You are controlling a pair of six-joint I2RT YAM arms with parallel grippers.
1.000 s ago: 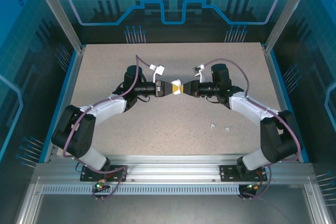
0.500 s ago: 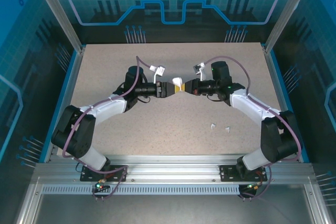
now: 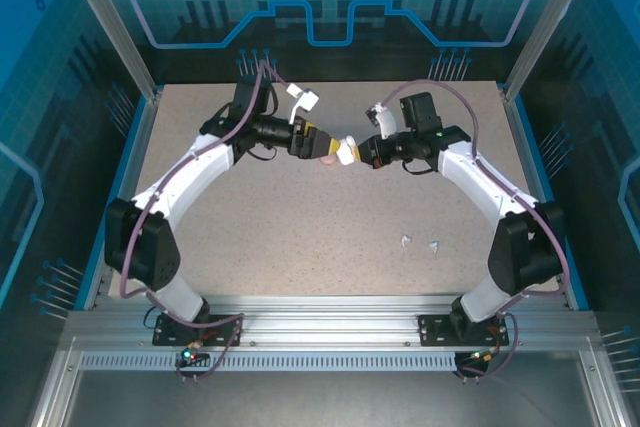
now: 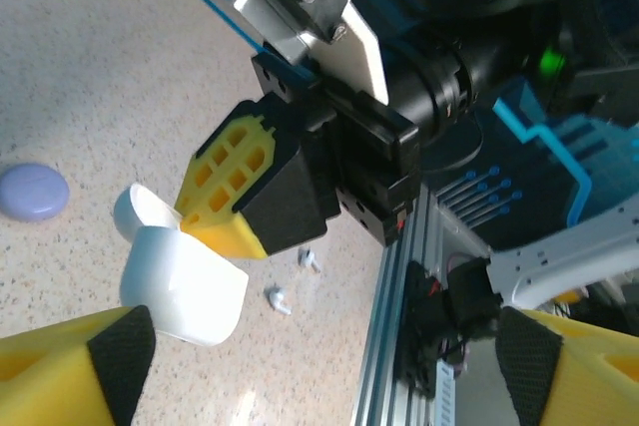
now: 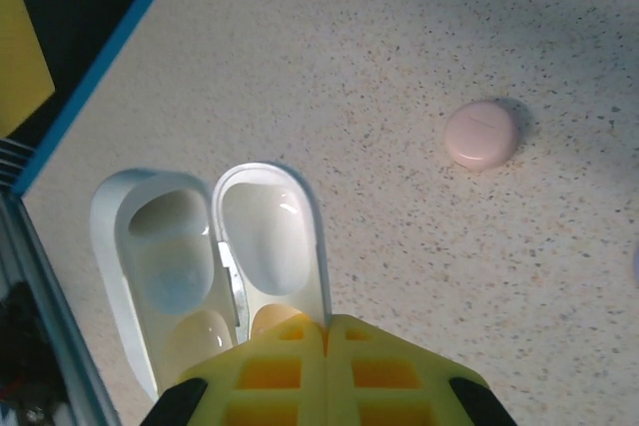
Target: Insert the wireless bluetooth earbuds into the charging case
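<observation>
Earbuds [image 3: 407, 241] first: the two white ones are lying loose on the counter [image 3: 300, 237], front right and well apart from everything else, so nothing's gone in yet. The white case [image 5: 270, 236] is flipped open and off the surface toward the back. The right end effector [image 3: 360, 151] is clamped on its edge, jaws pinched tight together. The left end effector [image 3: 318, 144] hangs just beside it, spread wide with nothing in it.

If I were running this, I'd have the right arm keep the case steady with the wells facing up and not fiddle with its grip. The free left one is the obvious choice to go get a bud. Those things are tiny, so it should come straight down, pinch the body rather than the stem, and line the stem up with the well before letting go. Match white to white too, since a pink case [image 5: 481, 134] and a purple case [image 4: 30, 192] are also sitting out.

Compared with a second back, both were nose to nose mid-counter with the case between them. Since then the left has let go and opened, and both arms have swung toward the back. The buds haven't budged.
</observation>
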